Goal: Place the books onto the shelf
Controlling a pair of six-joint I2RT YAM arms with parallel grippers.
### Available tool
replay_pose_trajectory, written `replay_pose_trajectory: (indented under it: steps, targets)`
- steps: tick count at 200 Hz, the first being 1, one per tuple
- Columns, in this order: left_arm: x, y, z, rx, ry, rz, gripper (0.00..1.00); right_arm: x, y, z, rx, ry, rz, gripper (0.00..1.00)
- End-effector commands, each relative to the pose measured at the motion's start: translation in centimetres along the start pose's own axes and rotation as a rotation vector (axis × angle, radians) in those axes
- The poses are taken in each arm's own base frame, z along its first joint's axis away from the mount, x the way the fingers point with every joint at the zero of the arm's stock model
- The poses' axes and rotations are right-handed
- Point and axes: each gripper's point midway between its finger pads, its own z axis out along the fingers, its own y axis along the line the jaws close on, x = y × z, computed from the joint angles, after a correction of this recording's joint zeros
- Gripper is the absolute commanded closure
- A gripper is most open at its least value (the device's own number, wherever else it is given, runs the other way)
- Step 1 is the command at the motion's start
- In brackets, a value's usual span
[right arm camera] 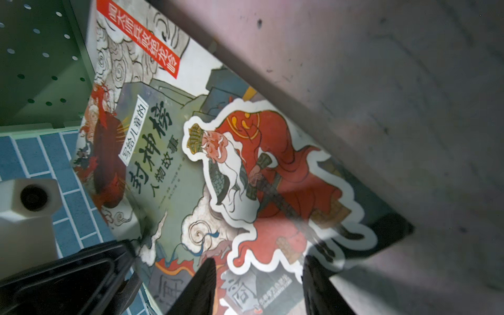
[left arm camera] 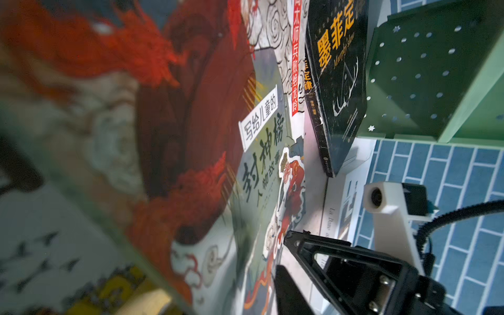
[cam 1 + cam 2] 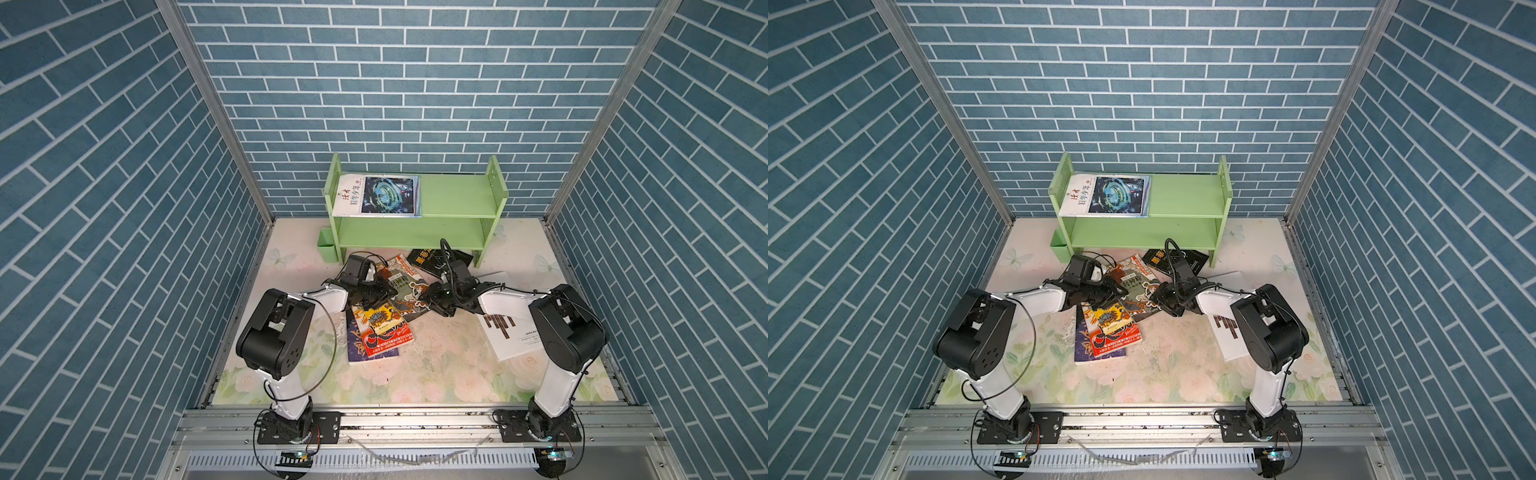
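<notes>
The left end effector point(image 3: 383, 293), grip unclear, should pinch the picture book point(image 3: 406, 281) at its edge while the right end effector point(image 3: 427, 300), jaws apart, braces it.

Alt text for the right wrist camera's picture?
A grey-green illustrated paperback showing a white-bearded man in red robes fills the view; the right gripper's black fingers stand apart at its edge. A light-green perforated shelf panel stands beyond.
</notes>
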Motion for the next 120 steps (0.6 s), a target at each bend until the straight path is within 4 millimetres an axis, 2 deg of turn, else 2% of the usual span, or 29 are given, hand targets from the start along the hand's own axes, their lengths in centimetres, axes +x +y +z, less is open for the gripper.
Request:
replay_pose_trajectory:
  steps: [1, 29, 51, 57, 74, 94, 120]
  targets:
    - [0.5, 1.2, 1.2, -0.012, 0.01, -0.004, 0.74, 0.9, -1.7, 0.5, 0.045, 0.021, 0.058, 0.48]
    - [0.1, 0.3, 0.8, 0.006, -0.009, -0.004, 0.88, 0.4, -0.6, -0.6, 0.017, -0.005, 0.042, 0.48]
    - [-0.5, -1.4, -0.9, 0.017, -0.047, 0.025, 1.0, -0.6, 1.9, -3.0, -0.047, -0.058, 0.012, 0.47]
    - [-0.7, -2.0, -1.6, 0.021, -0.058, 0.036, 1.0, -0.9, 2.8, -3.9, -0.068, -0.081, 0.001, 0.47]
    - [-1.0, -4.8, -4.5, 0.041, -0.099, 0.097, 1.0, -2.0, 5.6, -7.6, -0.121, -0.159, -0.049, 0.46]
    - [-0.9, -8.2, -9.0, 0.066, -0.15, 0.184, 1.0, -3.3, 8.9, -13.4, -0.165, -0.285, -0.125, 0.44]
    - [-0.1, -12.4, -15.3, 0.129, -0.223, 0.275, 1.0, -4.4, 11.0, -20.6, -0.194, -0.449, -0.178, 0.34]
